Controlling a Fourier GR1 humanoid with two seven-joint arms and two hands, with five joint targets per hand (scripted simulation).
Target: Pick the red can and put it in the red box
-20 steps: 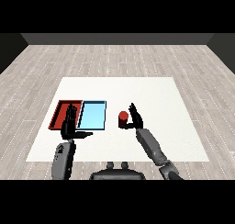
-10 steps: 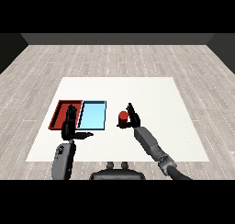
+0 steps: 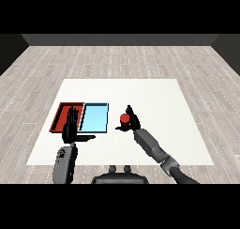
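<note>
The red can (image 3: 124,120) stands upright on the white table (image 3: 154,96), just right of the light blue tray (image 3: 94,117). My right hand (image 3: 132,122) is against the can's right side with its fingers still open. The red tray (image 3: 64,114) lies left of the blue tray, with nothing visible in it. My left hand (image 3: 71,127) hovers open over the red tray's near right corner, fingers straight and thumb out to the right.
The two trays lie side by side at the table's left middle. The table's near edge (image 3: 117,164) runs beneath my forearms. Grey plank floor surrounds the table.
My right hand has moved left and closed in on the red can, its fingers not yet closed round it. The left hand has stayed in place.
</note>
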